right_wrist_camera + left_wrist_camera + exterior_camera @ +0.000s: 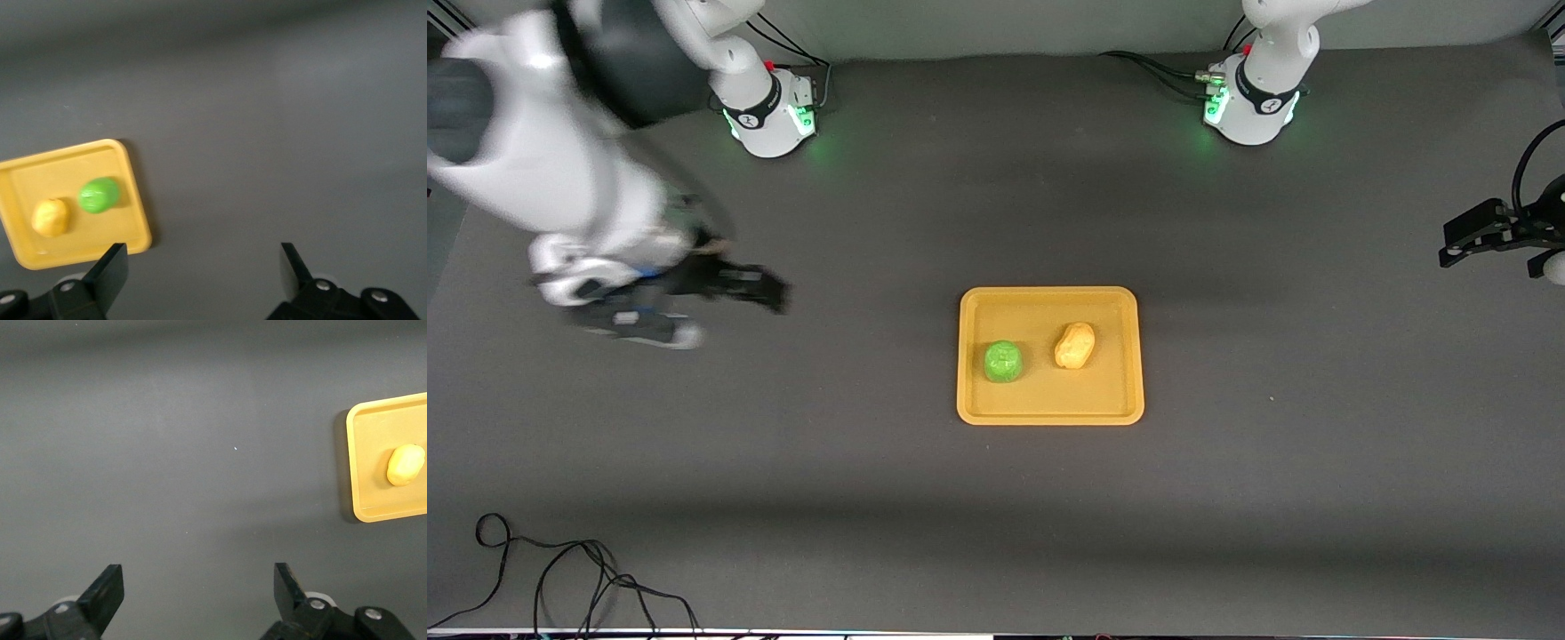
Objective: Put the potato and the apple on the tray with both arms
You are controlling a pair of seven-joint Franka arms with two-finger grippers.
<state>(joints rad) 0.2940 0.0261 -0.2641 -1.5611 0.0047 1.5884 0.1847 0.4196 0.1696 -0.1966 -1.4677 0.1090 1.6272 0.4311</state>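
Note:
The mustard-yellow tray (pixel 1049 411) lies mid-table. The green apple (pixel 1003 362) and the yellow-tan potato (pixel 1075 345) rest on it, side by side, apart. My right gripper (pixel 769 293) is open and empty, up over bare table toward the right arm's end, well away from the tray. My left gripper (pixel 1458 242) is open and empty, up over bare table at the left arm's end. The right wrist view shows the tray (pixel 133 200), the apple (pixel 99 195) and the potato (pixel 50 217). The left wrist view shows a tray (pixel 357 467) corner and the potato (pixel 405 465).
A black cable (pixel 560 578) loops on the table near the front camera at the right arm's end. The two arm bases (pixel 769 111) (pixel 1249 107) stand along the table edge farthest from the front camera.

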